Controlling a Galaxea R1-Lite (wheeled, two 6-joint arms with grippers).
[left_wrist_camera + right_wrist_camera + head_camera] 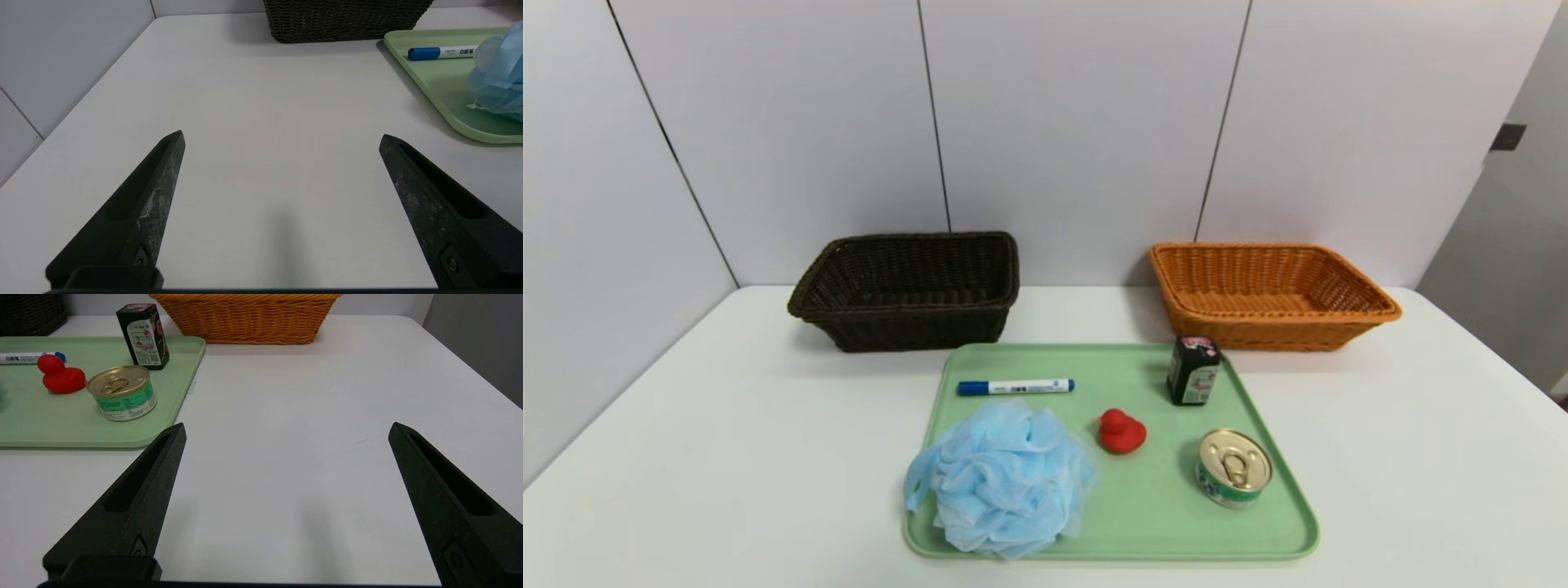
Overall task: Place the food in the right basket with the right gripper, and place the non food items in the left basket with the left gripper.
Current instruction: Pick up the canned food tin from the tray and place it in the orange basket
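Where the green tray (1262, 457) sits in the middle of the white table (1421, 441), all five items lie on it, none touching another. At its far right corner the small black boxy container (1194, 371) stands upright, pink-white label facing the robot, and nearer on the same side the round tin (1234, 469) rests flat, its gold pull-ring lid up. Between them and toward the middle sits the red rubber duck (1121, 431), its head on the left. Across the far left part of the tray the white marker (1015, 386) lies lengthwise left to right, blue cap pointing left, and the light-blue bath pouf (1001, 478) fills the near left corner, spilling over the rim. Beyond the tray the dark brown wicker basket (908, 290) stands at far left and the orange wicker basket (1270, 294) at far right, well apart. Both arms are drawn back: the left gripper (282, 139) hovers level above bare table left of the tray, jaws spread wide on nothing; the right gripper (286, 430) does likewise on the right
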